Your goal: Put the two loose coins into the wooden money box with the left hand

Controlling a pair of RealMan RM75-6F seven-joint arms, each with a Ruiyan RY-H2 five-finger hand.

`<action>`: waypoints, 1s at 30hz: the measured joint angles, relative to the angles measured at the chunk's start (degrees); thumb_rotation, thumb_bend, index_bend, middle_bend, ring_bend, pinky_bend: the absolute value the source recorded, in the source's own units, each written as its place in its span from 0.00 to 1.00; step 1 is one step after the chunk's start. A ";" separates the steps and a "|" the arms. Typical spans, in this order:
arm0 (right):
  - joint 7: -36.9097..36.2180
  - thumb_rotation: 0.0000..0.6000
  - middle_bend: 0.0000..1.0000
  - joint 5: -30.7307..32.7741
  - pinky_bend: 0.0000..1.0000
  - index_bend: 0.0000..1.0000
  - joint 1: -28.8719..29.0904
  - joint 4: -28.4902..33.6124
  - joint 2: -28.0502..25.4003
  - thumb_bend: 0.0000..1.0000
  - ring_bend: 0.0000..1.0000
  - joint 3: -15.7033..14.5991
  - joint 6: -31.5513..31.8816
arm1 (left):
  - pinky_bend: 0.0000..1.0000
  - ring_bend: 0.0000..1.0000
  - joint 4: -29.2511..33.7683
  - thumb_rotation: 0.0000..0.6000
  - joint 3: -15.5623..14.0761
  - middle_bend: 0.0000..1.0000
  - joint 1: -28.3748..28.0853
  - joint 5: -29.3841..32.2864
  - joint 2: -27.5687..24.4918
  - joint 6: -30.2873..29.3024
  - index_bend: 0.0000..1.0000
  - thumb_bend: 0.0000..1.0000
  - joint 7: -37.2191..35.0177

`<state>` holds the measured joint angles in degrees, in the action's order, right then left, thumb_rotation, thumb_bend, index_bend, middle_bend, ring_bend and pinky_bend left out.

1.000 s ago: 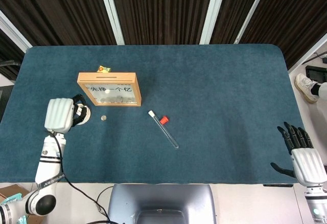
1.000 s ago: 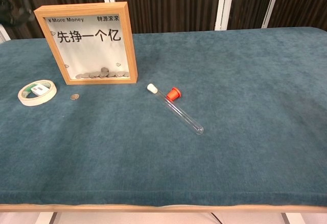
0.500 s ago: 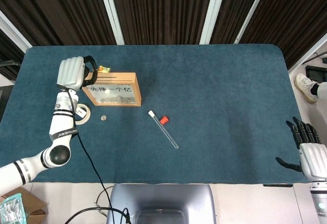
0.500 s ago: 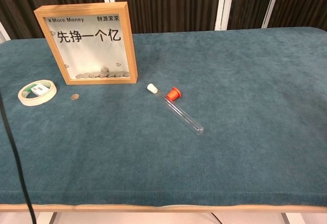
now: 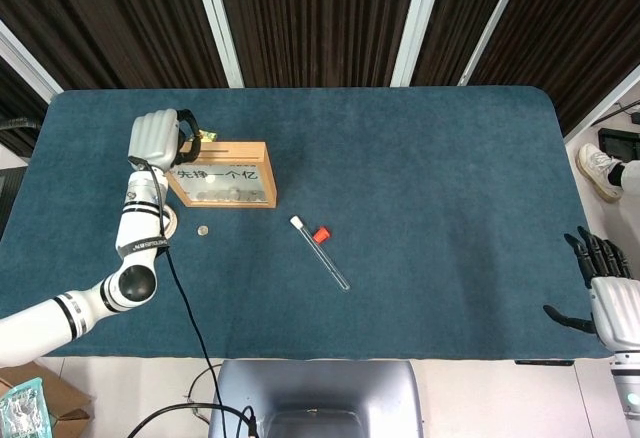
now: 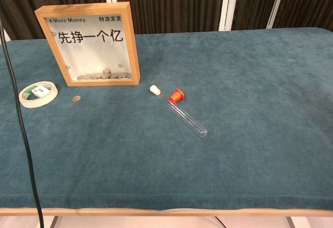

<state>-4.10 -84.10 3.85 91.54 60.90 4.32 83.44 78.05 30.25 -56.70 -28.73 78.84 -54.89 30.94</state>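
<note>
Left hand (image 5: 157, 140), grip unclear, hovers over money box (image 5: 222, 174) left edge; coin (image 5: 203, 230) nearby.

- The wooden money box (image 6: 87, 43) reads "¥More Money" at top left.
- Small Chinese characters at top right, seemingly "财源滚滚".
- Large characters below: "先挣一个亿".

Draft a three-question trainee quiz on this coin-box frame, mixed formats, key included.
1. True or false: a coin lies on the cloth between the tape roll and the wooden money box.
2. Which robot hand is over the box's top: A) left robot hand B) right robot hand?
3. Fill in: the cap beside the glass test tube is ____.

Key: 1 false, it lies in front of the box, right of the tape roll; 2 A; 3 red.
</note>
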 measured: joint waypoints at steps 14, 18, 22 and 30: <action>0.20 1.00 0.00 -0.79 0.00 0.00 -0.21 0.33 -0.01 0.11 0.00 -0.37 0.58 | 1.00 1.00 3.00 1.00 -3.01 1.00 -0.80 2.98 -1.76 -0.76 0.67 0.56 -0.09; -0.10 1.00 0.00 -0.99 0.00 0.00 -0.35 0.32 -0.14 0.11 0.00 -0.45 0.83 | 1.00 1.00 2.87 1.00 -3.99 1.00 -1.41 3.66 -1.30 -1.04 0.67 0.56 0.47; -0.14 1.00 0.00 -0.90 0.00 0.00 -0.30 0.27 -0.22 0.11 0.00 -0.49 0.61 | 1.00 1.00 1.86 1.00 -4.73 1.00 -2.32 4.60 -0.57 -1.22 0.67 0.55 1.05; 0.66 1.00 0.00 -0.69 0.00 0.00 -0.04 0.25 0.04 0.11 0.00 -0.51 0.03 | 1.00 1.00 0.42 1.00 -5.20 1.00 -3.14 5.36 -0.14 -1.35 0.67 0.55 0.97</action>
<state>-3.44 -84.79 3.80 91.79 60.94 3.81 83.47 78.47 25.05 -59.84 -23.37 78.69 -56.24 31.91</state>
